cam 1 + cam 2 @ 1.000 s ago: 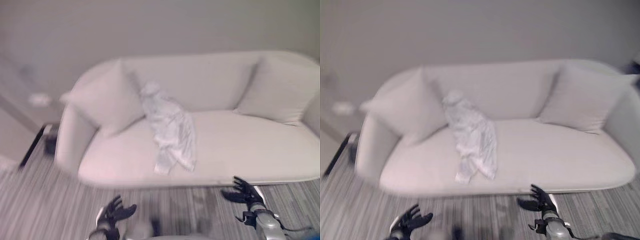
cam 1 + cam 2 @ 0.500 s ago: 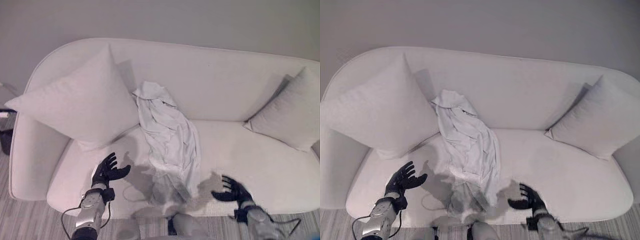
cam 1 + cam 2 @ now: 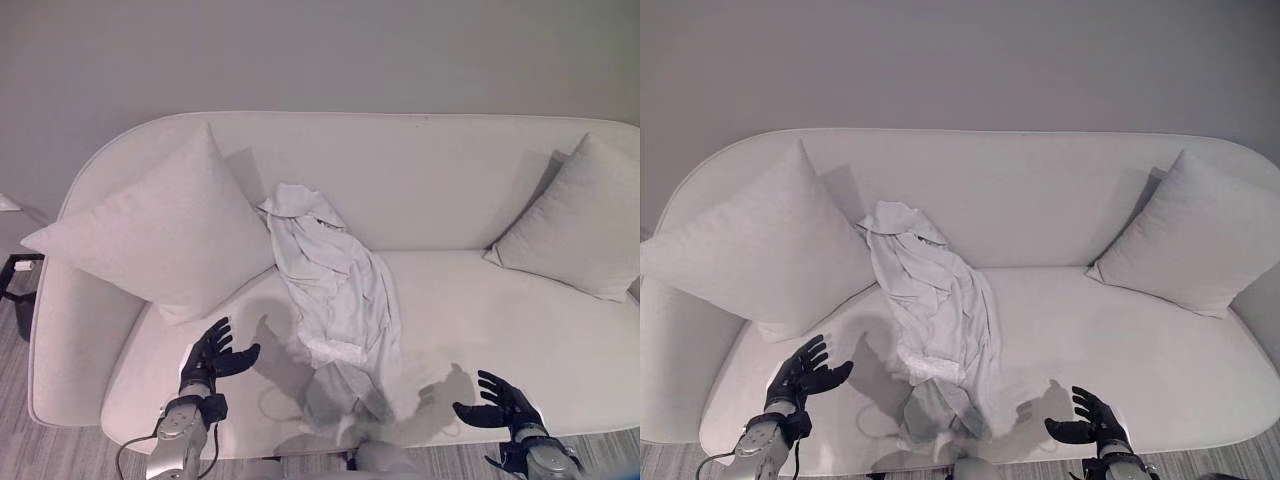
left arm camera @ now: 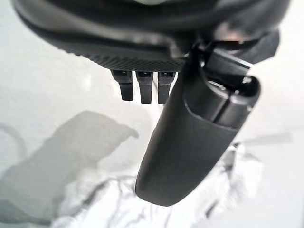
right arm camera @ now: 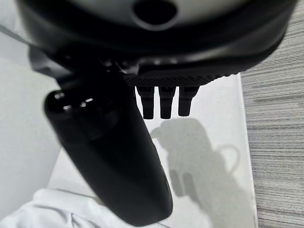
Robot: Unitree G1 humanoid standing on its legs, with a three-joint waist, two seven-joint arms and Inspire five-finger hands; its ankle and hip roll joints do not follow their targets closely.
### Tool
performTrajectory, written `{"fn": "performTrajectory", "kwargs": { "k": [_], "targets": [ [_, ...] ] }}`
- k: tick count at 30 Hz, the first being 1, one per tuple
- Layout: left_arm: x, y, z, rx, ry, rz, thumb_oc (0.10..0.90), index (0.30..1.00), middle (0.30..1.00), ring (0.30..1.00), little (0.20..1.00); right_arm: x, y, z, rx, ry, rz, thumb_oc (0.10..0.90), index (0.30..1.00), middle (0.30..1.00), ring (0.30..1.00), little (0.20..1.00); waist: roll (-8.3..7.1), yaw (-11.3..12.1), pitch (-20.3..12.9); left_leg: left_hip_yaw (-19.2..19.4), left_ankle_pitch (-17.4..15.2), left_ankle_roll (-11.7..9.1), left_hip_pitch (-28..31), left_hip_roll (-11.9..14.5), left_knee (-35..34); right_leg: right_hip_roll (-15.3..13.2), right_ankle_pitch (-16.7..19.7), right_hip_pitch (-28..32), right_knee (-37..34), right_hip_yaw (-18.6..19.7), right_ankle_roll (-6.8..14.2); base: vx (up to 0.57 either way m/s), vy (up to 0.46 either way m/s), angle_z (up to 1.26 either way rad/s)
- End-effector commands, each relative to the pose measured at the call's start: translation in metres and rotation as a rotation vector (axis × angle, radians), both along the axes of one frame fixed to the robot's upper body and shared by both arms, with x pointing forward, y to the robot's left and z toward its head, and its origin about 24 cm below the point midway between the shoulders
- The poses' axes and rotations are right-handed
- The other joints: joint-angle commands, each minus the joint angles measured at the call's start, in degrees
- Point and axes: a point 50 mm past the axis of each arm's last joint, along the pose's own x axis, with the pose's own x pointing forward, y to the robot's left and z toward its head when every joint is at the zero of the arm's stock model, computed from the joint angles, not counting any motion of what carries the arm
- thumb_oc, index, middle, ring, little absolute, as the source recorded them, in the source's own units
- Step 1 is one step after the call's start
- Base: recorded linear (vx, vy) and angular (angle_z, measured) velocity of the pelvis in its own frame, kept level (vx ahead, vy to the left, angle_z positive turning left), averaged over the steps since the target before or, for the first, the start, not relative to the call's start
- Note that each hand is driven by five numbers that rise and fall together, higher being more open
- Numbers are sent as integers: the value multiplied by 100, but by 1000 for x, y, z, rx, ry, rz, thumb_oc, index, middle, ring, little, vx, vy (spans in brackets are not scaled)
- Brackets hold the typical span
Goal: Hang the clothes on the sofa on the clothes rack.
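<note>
Nothing hung yet: pale clothes [image 3: 335, 290] draped from backrest down across seat of sofa [image 3: 520, 310], left hand [image 3: 212, 355] and right hand [image 3: 497, 405] hovering on either side with fingers spread and empty, so grasping, lifting and hanging all remaining.

You have soft, even indoor light here, though the garment washes out bright white in the left wrist view. It falls from above and behind the robot, so each arm throws a soft grey shadow forward onto the sofa [image 3: 560, 330] seat. The left hand [image 3: 213, 352] and right hand [image 3: 500, 407] read sharp in the head views, and so does the pale garment [image 3: 335, 290]. In the wrist views your close thumbs look soft, while the hand shadows on the cushion stay clear. The garment's folds carry gentle shading.
</note>
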Motion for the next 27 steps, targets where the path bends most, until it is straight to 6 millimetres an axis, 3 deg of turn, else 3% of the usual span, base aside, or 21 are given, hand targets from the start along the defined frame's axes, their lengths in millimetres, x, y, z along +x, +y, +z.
{"fn": "performTrajectory", "kwargs": {
  "k": [1, 3, 4, 5, 7, 8, 11, 12, 15, 16, 17, 18, 20, 22, 24, 25, 27],
  "targets": [
    [48, -8, 64, 56, -323, -116, 800, 900, 900, 900, 900, 39, -29, 50, -161, -201, 50, 800, 900, 900, 900, 900, 49, 37, -269, 51, 119, 352, 687, 17, 53, -264, 110, -340, 20, 197, 159, 82, -125, 3],
    [64, -18, 88, 68, -422, -162, 800, 900, 900, 900, 900, 55, -28, 64, -189, -263, 77, 800, 900, 900, 900, 900, 73, 42, -221, -15, 333, 365, 662, 56, 281, -222, 65, -266, 20, 289, 159, 31, -134, 4],
    [71, -25, 97, 65, -460, -184, 800, 900, 900, 900, 900, 65, -25, 72, -200, -298, 93, 800, 900, 900, 900, 900, 8, 70, -131, -90, 326, 349, 417, -27, 766, -280, 87, -209, 20, 330, 150, -36, -78, 2],
    [71, -25, 97, 65, -460, -184, 800, 900, 900, 900, 900, 65, -25, 72, -200, -299, 93, 800, 900, 900, 900, 900, 8, 66, -131, -95, 319, 350, 406, -29, 782, -282, 87, -211, 20, 326, 151, -92, -99, 11],
    [86, -39, 117, 66, -534, -227, 800, 900, 900, 900, 900, 88, -15, 83, -210, -354, 126, 800, 900, 900, 900, 900, -153, 157, 193, -256, 217, 273, -127, -161, 1435, -419, 80, -108, 20, 369, 111, -112, -86, 28],
    [97, -44, 134, 95, -590, -255, 800, 900, 900, 900, 900, 102, -14, 95, -227, -405, 125, 800, 900, 900, 900, 900, -186, 227, 363, -225, 87, 320, -524, 33, 1041, -539, 60, -67, 20, 355, 102, -52, -34, 36],
    [104, -57, 145, 133, -625, -325, 800, 900, 900, 900, 900, 115, -10, 105, -244, -454, 127, 800, 900, 900, 900, 900, -151, 363, 556, -209, 238, 292, -799, 132, 373, -527, 51, 32, 20, 253, 68, 27, 31, 21],
    [107, -61, 155, 212, -647, -380, 800, 900, 900, 900, 900, 128, -3, 116, -245, -500, 147, 800, 900, 900, 900, 900, -11, 380, 547, -308, 233, 204, -710, 172, 53, -499, -9, 26, 20, 304, 54, 89, 171, 16],
    [121, -78, 180, 263, -736, -442, 800, 900, 900, 900, 900, 167, 25, 147, -245, -620, 218, 800, 900, 900, 900, 900, 33, 464, 840, -229, 357, 92, -757, 137, 96, -656, 34, -166, 20, 353, 17, -3, 178, -15],
    [121, -78, 181, 263, -737, -442, 800, 900, 900, 900, 900, 168, 25, 147, -245, -621, 218, 800, 900, 900, 900, 900, 33, 469, 854, -221, 354, 92, -743, 140, 94, -654, 34, -156, 20, 360, 17, -72, 151, -57],
    [126, -85, 198, 317, -791, -481, 800, 900, 900, 900, 900, 183, 32, 162, -251, -661, 240, 800, 900, 900, 900, 900, 42, 515, 984, -137, 346, 65, -751, 115, 53, -712, -10, -275, 20, 309, 13, -49, 83, -67],
    [126, -85, 198, 317, -791, -481, 800, 900, 900, 900, 900, 183, 32, 163, -251, -662, 240, 800, 900, 900, 900, 900, 42, 516, 988, -136, 345, 65, -749, 116, 53, -712, -10, -274, 20, 310, 12, -85, 129, -66],
    [134, -102, 230, 388, -892, -538, 800, 900, 900, 900, 900, 203, 39, 192, -284, -732, 270, 800, 900, 900, 900, 900, 28, 544, 1296, -73, 342, 27, -803, 29, 53, -823, -74, -420, 20, 246, 25, -95, 102, -21],
    [137, -108, 242, 411, -930, -552, 800, 900, 900, 900, 900, 210, 41, 202, -302, -752, 274, 800, 900, 900, 900, 900, 16, 546, 1446, -66, 334, 10, -808, 3, 53, -858, -69, -463, 20, 233, 34, -94, 57, 2],
    [141, -125, 277, 475, -1044, -588, 800, 900, 900, 900, 900, 228, 41, 236, -353, -811, 262, 800, 900, 900, 900, 900, 12, 568, 1796, -51, 311, -4, -847, -37, 53, -927, -87, -575, 20, 204, 53, -138, 64, 6],
    [141, -125, 277, 475, -1045, -588, 800, 900, 900, 900, 900, 228, 42, 237, -354, -812, 262, 800, 900, 900, 900, 900, 13, 565, 1806, -50, 311, -4, -843, -36, 53, -927, -87, -571, 20, 204, 53, -123, 44, 8],
    [141, -143, 309, 517, -1153, -610, 800, 900, 900, 900, 900, 242, 41, 270, -403, -859, 244, 800, 900, 900, 900, 900, 11, 574, 2125, -61, 304, -22, -884, -64, 53, -958, -82, -657, 20, 195, 67, -104, 22, 10]
  ]
}}
